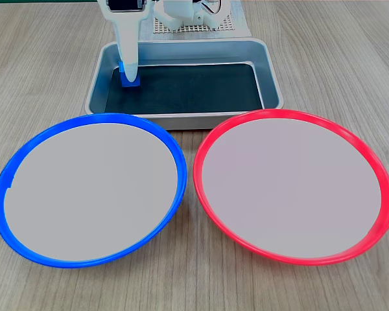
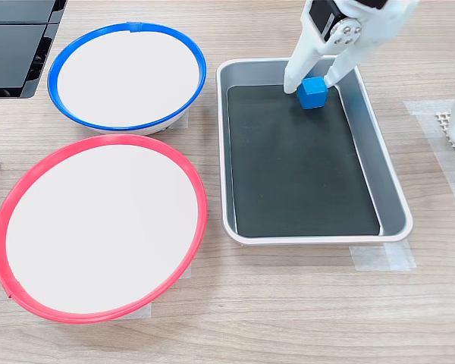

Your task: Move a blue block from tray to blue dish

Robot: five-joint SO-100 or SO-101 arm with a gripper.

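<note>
While two white plastic fingers (image 2: 294, 82) straddle it, the blue block (image 2: 312, 92) sits on the dark flat floor of the tray (image 2: 390, 205), close to the corner at the upper right in the second exterior view. The gripper (image 2: 312, 80) is partly open, one finger on each side of the cube; whether the tips press on it cannot be told. In the first exterior view the gripper (image 1: 130, 72) hides most of the cube (image 1: 131, 81), which shows near the upper left corner of the tray (image 1: 272, 81).

The cube is plain-faced and smooth, with no long axis; its edges are turned slightly off the tray's sides. The tray is grey metal with rounded corners and a raised rim. Its long side runs up and down in the second exterior view.

Just beside the tray lie two round shallow plates with pale centres: the blue dish (image 2: 61, 102) and a red-rimmed dish (image 2: 199, 220), near each other. Everything rests on a light wood-grain table (image 2: 288, 318). Clear tape (image 2: 379, 258) marks the tabletop beside the tray, and a dark device (image 2: 11, 45) sits at the second exterior view's left edge.
</note>
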